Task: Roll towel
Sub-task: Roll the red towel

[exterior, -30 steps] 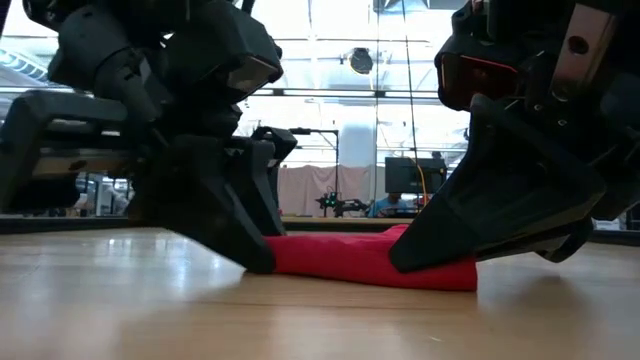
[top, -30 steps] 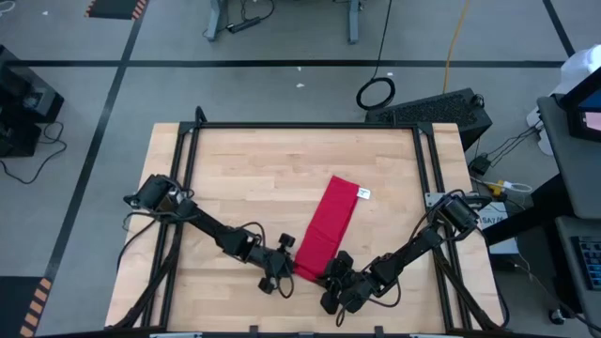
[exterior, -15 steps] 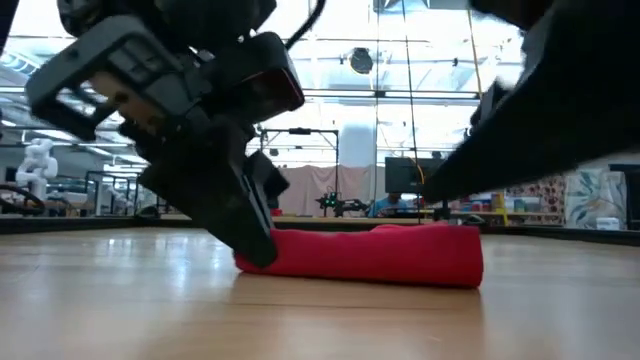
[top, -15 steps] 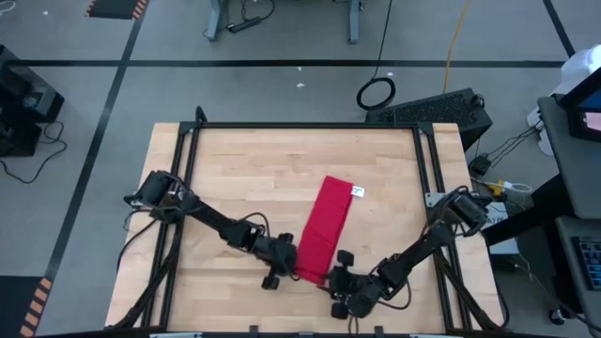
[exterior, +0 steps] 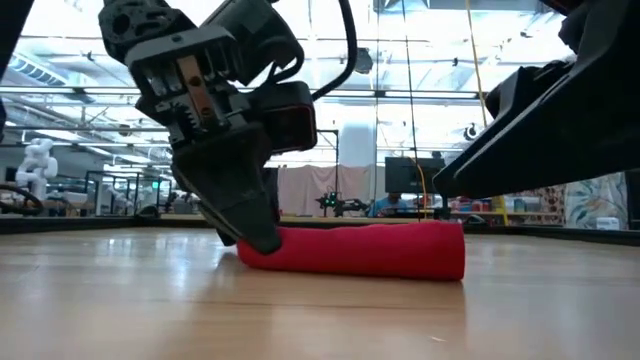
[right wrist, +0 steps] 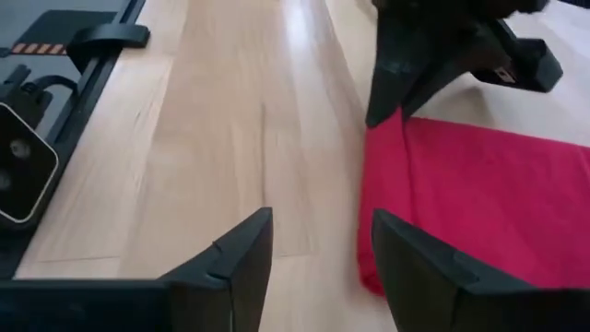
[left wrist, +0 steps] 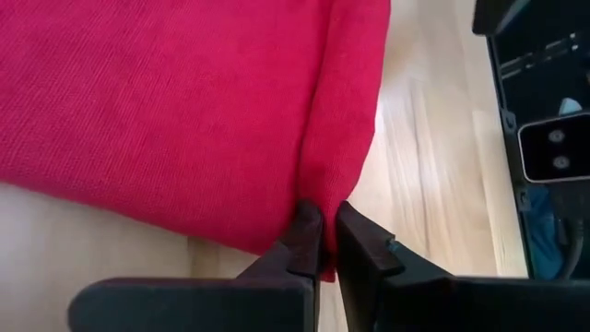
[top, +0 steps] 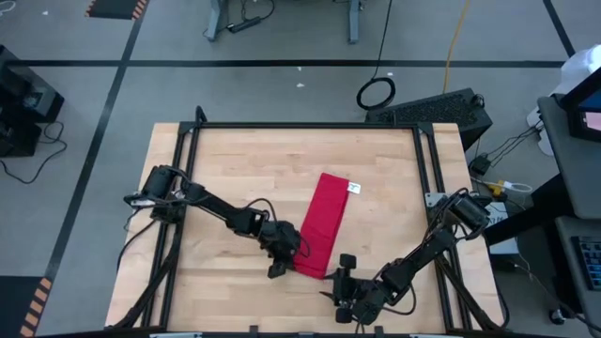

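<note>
R claw (right wrist: 318, 267) backed off towel (top: 321, 223), wood table (top: 235, 169).

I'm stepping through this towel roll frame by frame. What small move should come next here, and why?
Probably the right gripper should move back in and pinch the near end of the towel beside the left gripper. The left gripper is shut on one corner of that end, while the right one is open, off the cloth, near the table edge, and the towel lies flat, with only its near end turned up.
</note>
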You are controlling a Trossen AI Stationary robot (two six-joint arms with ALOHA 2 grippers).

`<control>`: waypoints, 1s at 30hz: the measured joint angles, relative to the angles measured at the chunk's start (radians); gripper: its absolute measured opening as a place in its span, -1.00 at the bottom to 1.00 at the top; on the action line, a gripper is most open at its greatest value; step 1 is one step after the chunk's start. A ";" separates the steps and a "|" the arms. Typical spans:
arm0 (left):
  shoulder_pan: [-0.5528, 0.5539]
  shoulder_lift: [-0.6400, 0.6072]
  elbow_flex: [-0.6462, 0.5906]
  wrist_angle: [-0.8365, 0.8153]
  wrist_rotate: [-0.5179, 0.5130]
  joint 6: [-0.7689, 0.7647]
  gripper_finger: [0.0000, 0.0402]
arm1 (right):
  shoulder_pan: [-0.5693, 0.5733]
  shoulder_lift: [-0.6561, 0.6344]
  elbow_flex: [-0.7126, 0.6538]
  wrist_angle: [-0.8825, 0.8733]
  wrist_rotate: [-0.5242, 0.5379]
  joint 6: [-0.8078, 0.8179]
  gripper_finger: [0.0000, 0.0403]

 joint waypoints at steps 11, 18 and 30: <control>0.015 0.000 0.000 -0.006 0.025 -0.008 -0.88 | -0.041 0.024 0.002 -0.006 0.036 -0.030 -0.13; 0.015 0.000 0.000 -0.005 0.025 -0.010 -0.88 | -0.073 0.064 0.002 0.007 -0.029 -0.021 -0.13; 0.015 0.000 0.000 -0.005 0.024 -0.007 -0.88 | -0.066 0.072 0.012 -0.004 0.032 -0.026 -0.19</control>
